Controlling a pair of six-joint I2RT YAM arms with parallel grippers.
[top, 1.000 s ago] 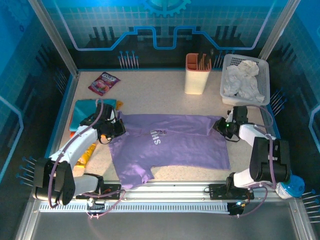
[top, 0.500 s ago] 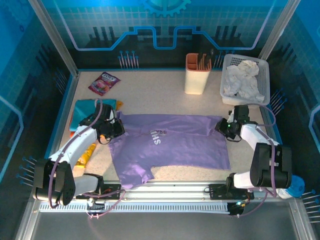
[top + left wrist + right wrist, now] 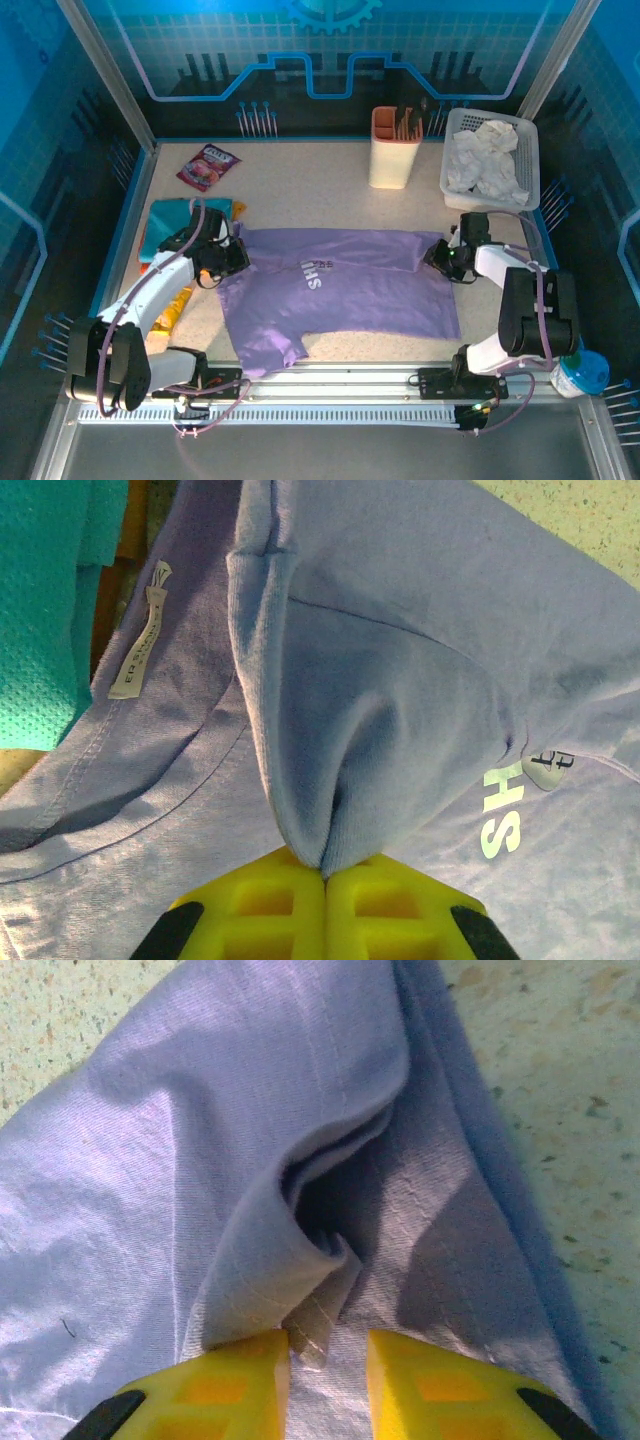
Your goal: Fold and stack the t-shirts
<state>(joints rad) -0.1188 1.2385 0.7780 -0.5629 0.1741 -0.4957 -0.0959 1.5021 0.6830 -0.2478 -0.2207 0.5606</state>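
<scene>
A lavender-purple t-shirt with white chest lettering lies spread across the middle of the table, its far edge folded over. My left gripper is at the shirt's left end, near the collar. In the left wrist view it is shut on a pinched-up fold of the lavender cloth. My right gripper is at the shirt's far right corner. In the right wrist view it stands open, and a loose curl of the hem lies between its yellow fingers. A teal t-shirt lies folded at the left.
A pink-purple snack packet lies at the far left. A peach-coloured holder stands at the back, beside a white basket of crumpled white cloth. A blue-and-white cup sits at the near right corner. Orange and yellow cloth shows under my left arm.
The right gripper's fingers have parted a little wider, coming down over the shirt's hem corner. The left gripper stays shut on its fold and has not moved.
</scene>
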